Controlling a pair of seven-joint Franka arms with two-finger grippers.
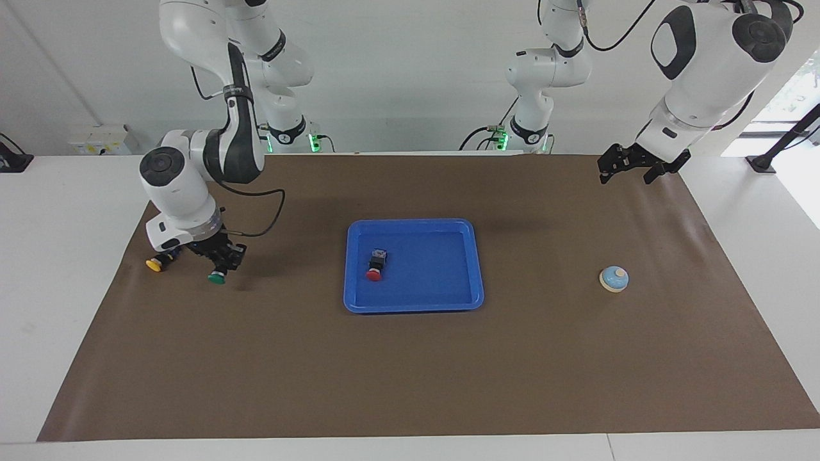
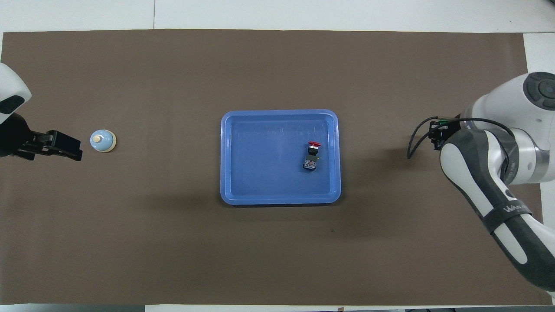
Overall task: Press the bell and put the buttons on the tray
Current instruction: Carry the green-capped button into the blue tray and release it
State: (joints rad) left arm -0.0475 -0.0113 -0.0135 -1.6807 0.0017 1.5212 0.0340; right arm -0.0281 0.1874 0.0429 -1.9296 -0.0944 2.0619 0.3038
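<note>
Step in hand: transfer of the second button. My right gripper (image 1: 221, 261) is clenched on the green button (image 1: 217, 277), which is held on its side, cap pointing away from the robots, clear of the brown mat (image 1: 410, 371), over the right arm's end of the table. In the overhead view my own forearm covers most of this grip; only a sliver of green shows there.

Status of the task's things:
- The red button (image 1: 374, 273) lies on its side inside the blue tray (image 1: 477, 269), toward the tray's edge on the right arm's side.
- The yellow button (image 1: 154, 264) rests on the mat just beside my right gripper, toward the table's edge, not held.
- The bell (image 1: 614, 278) sits on the mat toward the left arm's end, well apart from the tray.

My left gripper (image 1: 626, 168) waits with its fingers spread, empty, high over the left arm's end of the mat, about midway between front and back. The bell is about as far from the robots as the spot beneath it.

Next move, as I judge it: carry the green button across to the tray, which is well apart from my right gripper, toward the table's middle. The carry calls for enough height to clear the raised rim, then a descent over bare tray floor away from the red button, then release. The yellow button remains for a later pass.
</note>
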